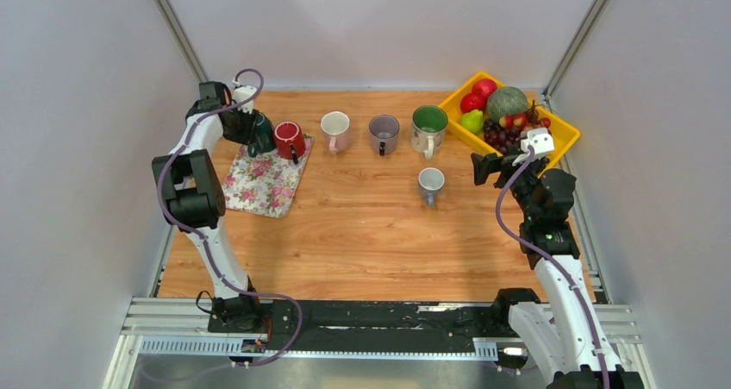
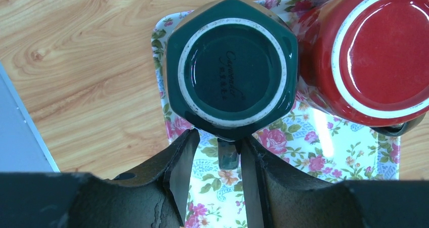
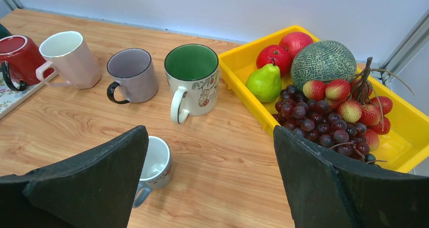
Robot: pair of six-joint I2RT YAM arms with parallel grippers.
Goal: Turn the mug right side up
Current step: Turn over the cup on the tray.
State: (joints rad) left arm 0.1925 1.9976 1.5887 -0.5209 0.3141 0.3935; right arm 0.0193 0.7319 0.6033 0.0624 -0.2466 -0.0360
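A dark green hexagonal mug (image 2: 232, 71) stands upside down on the floral tray (image 2: 313, 152) at the back left, base up, also in the top view (image 1: 259, 134). A red mug (image 2: 374, 51) stands upside down, touching it on the right. My left gripper (image 2: 220, 139) is open; its fingers straddle the green mug's handle (image 2: 228, 154), the right finger close to it, the left one apart. My right gripper (image 3: 210, 132) is wide open and empty above the table at the right (image 1: 483, 166).
Upright mugs line the back: pale pink (image 1: 335, 130), grey (image 1: 384, 133), green-lined (image 1: 428, 128). A small blue-grey mug (image 1: 430, 184) stands upright in front, by my right gripper's left finger. A yellow tray (image 1: 565, 132) of fruit sits at the back right.
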